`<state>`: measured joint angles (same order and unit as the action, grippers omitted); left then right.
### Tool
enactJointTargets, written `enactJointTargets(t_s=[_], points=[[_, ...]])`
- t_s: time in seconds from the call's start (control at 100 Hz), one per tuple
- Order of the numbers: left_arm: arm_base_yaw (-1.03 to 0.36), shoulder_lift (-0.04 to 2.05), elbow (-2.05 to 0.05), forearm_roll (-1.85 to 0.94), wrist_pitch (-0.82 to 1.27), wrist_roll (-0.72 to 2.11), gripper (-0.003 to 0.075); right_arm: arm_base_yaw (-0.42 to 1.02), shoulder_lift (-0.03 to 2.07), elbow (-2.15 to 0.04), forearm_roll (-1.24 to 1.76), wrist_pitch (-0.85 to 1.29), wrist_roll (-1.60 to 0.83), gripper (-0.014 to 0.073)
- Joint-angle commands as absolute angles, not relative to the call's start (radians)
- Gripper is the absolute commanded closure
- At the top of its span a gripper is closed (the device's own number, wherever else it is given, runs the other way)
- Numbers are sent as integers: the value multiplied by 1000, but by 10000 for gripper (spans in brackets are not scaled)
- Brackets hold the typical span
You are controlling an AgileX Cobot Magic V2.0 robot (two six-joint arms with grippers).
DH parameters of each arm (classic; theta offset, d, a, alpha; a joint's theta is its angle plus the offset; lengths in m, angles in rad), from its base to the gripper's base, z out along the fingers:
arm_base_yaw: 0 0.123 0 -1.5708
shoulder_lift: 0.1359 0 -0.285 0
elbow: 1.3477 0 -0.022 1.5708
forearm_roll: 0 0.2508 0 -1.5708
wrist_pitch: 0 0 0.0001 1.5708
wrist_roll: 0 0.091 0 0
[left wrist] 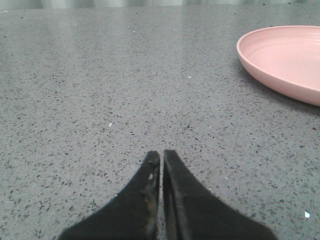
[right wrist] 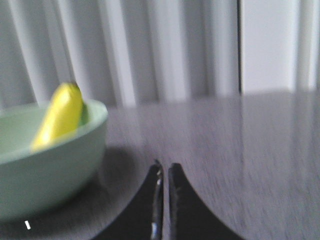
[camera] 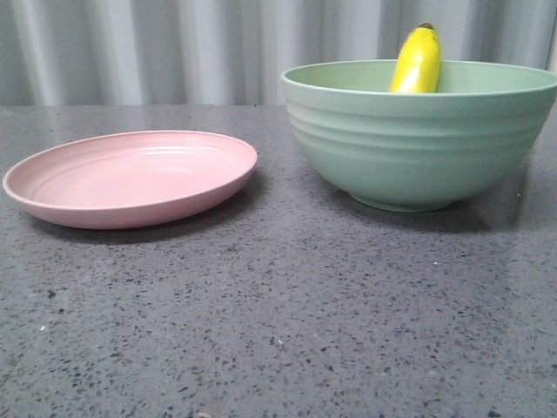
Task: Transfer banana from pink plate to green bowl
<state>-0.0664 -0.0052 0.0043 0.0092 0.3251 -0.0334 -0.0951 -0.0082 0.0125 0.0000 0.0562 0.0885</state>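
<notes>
Glossy bright yellow plastic-looking banana seen inside large deep pale mint-green ridged bowl, leaned against far wall, dark tip raised above rim. Shallow round pale pink plate seen bare, set left of bowl, apart from it, on dark grey speckled stone-look tabletop. Left gripper closed, 2 black fingers pressed together, nothing held, low over tabletop near plate. Right gripper closed likewise, nothing held, beside bowl; view blurred. Pale pleated curtain seen behind table.
</notes>
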Motion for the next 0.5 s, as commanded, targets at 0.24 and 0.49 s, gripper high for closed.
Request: enactJointTargets(t_s=[0.24,0.49], points=[[-65,-32,14,0,252,-33,741,-118,-28,35,-10,307,91,661],[-65,-32,14,0,252,-33,741,-118,-28,35,-10,307,91,661]])
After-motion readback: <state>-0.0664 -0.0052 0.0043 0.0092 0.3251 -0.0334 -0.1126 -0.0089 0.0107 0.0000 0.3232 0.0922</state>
